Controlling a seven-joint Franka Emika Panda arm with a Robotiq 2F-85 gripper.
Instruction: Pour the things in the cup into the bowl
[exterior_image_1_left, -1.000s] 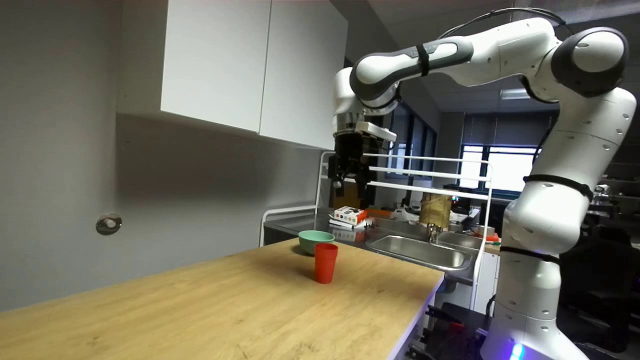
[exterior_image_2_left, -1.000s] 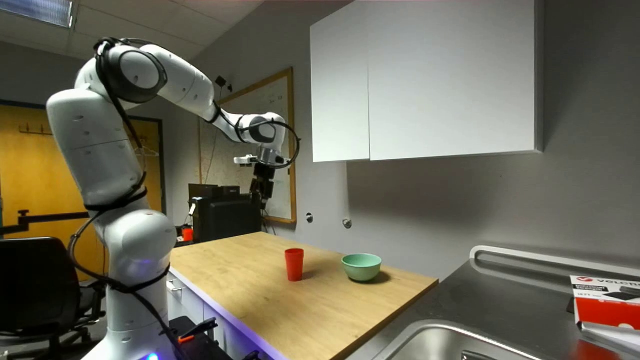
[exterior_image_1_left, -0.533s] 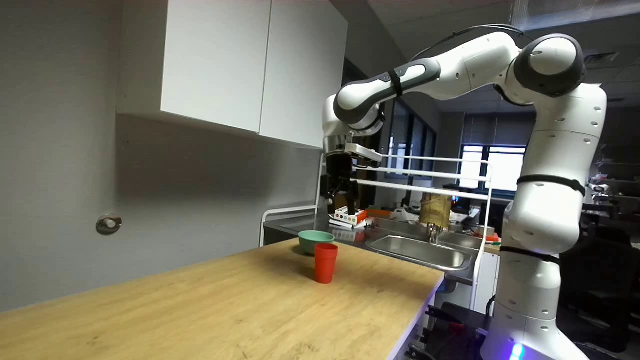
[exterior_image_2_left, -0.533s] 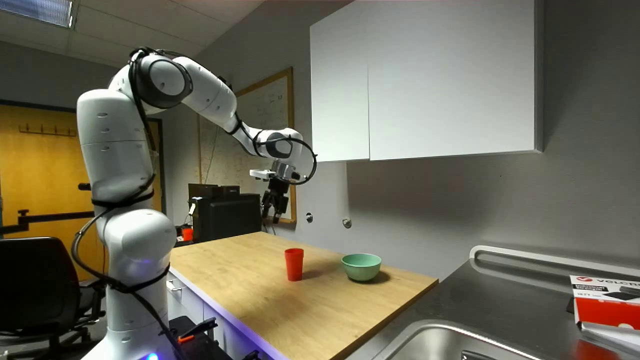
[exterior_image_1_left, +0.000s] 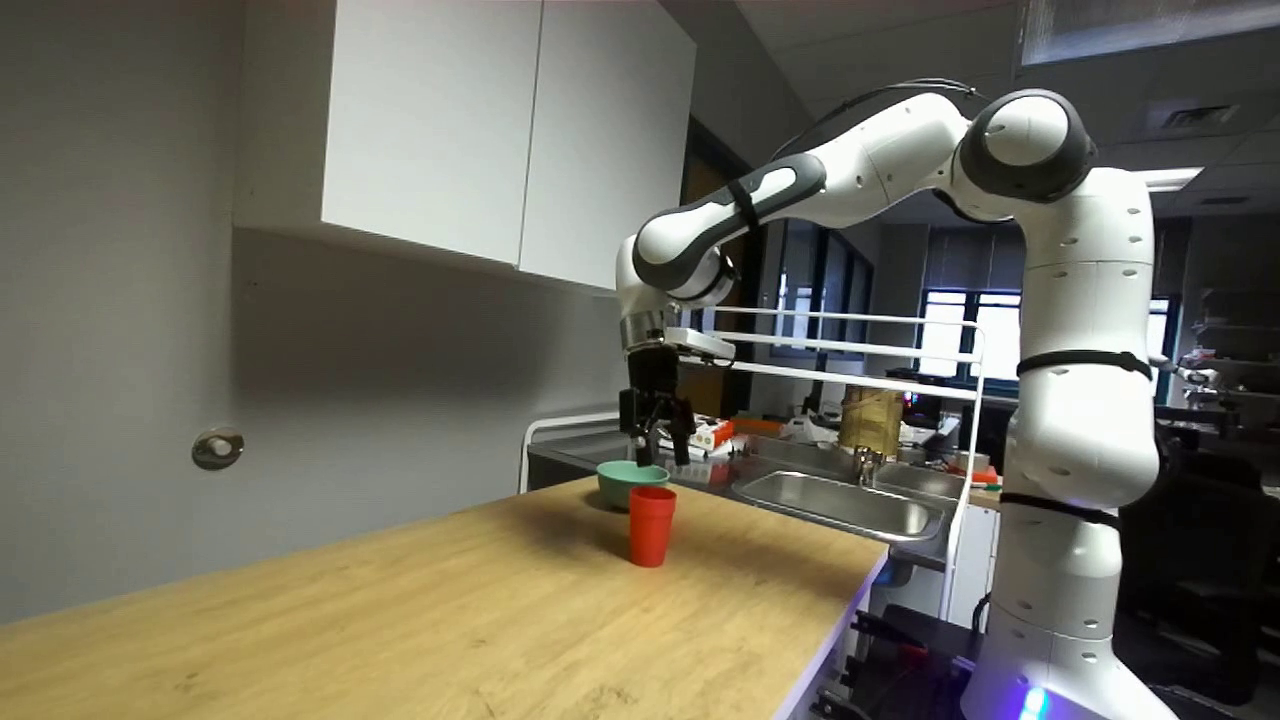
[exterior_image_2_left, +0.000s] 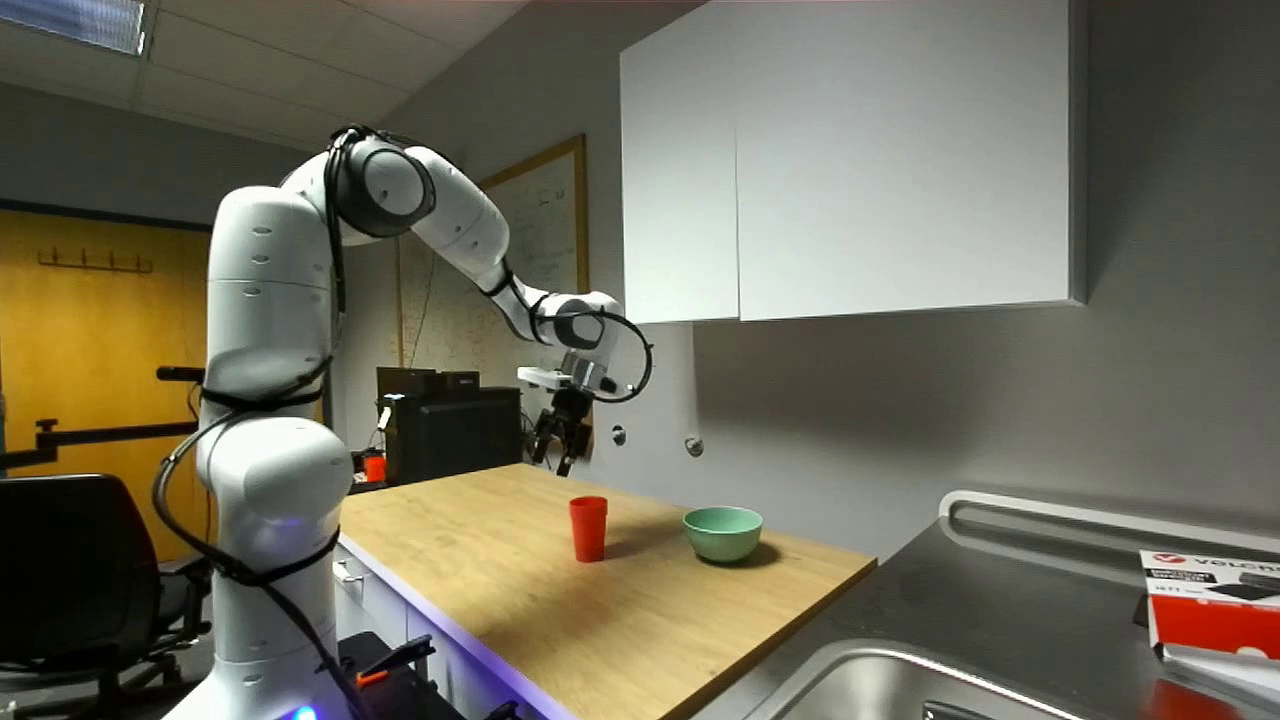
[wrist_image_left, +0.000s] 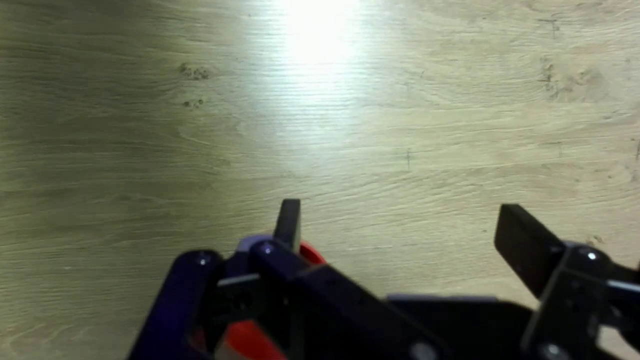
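The red cup (exterior_image_1_left: 651, 530) stands upright on the wooden table in both exterior views (exterior_image_2_left: 588, 530). The inside of the cup is not visible. The green bowl (exterior_image_1_left: 614, 490) rests on the table near the wall and the table end, and shows clearly in an exterior view (exterior_image_2_left: 722, 536). My gripper (exterior_image_1_left: 663, 458) is in the air above the table, apart from the cup, fingers pointing down (exterior_image_2_left: 551, 464). In the wrist view the jaws (wrist_image_left: 400, 215) are wide apart with only table between them. Parts of the red cup (wrist_image_left: 312, 253) show behind one finger. The bowl is out of the wrist view.
A white wall cabinet (exterior_image_1_left: 430, 130) hangs above the table (exterior_image_1_left: 400, 620) close to the arm. Beyond the table end are a dark counter with a metal sink (exterior_image_1_left: 850, 505), a white rack (exterior_image_1_left: 850, 350) and a red and white box (exterior_image_2_left: 1215, 605).
The arm has moved out over the table and lowered, bringing my gripper down closer to the cup's height. The cup and the bowl have not moved.
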